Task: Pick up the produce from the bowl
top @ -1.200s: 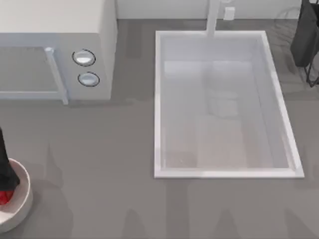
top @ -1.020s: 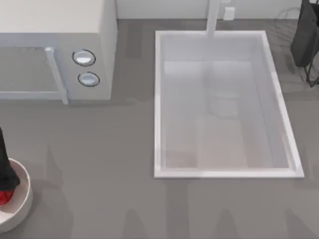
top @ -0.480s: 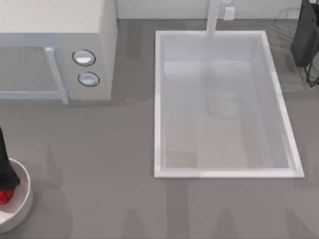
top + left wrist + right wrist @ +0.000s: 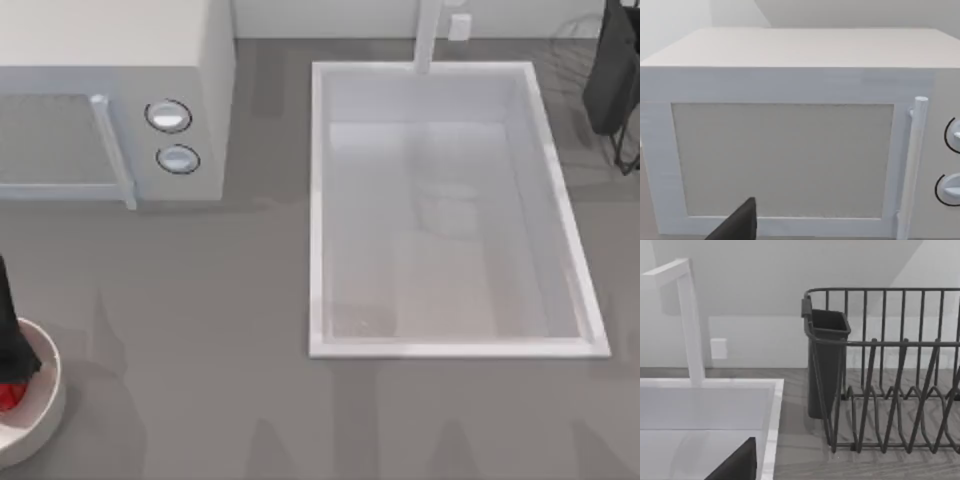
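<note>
The off-white bowl (image 4: 48, 392) sits at the table's front left, cut off by the top view's left edge. Inside it a small patch of the red produce (image 4: 8, 398) shows. My left gripper (image 4: 14, 372) is a dark shape reaching down over the bowl, right above the produce and covering most of it. Whether it touches the produce is hidden. A dark part of the left gripper (image 4: 737, 225) shows in the left wrist view, in front of the microwave. A dark part of my right gripper (image 4: 735, 462) shows in the right wrist view, near the sink's corner.
A white microwave (image 4: 110, 90) stands at the back left, its door and handle (image 4: 912, 165) facing the left wrist camera. A large rectangular sink (image 4: 450, 210) with a faucet (image 4: 690, 325) lies at the right. A dark dish rack (image 4: 890, 375) with a caddy (image 4: 610, 70) stands at the back right.
The left gripper's dark shape has shifted very slightly over the bowl, and a little less of the red produce shows beneath it.
</note>
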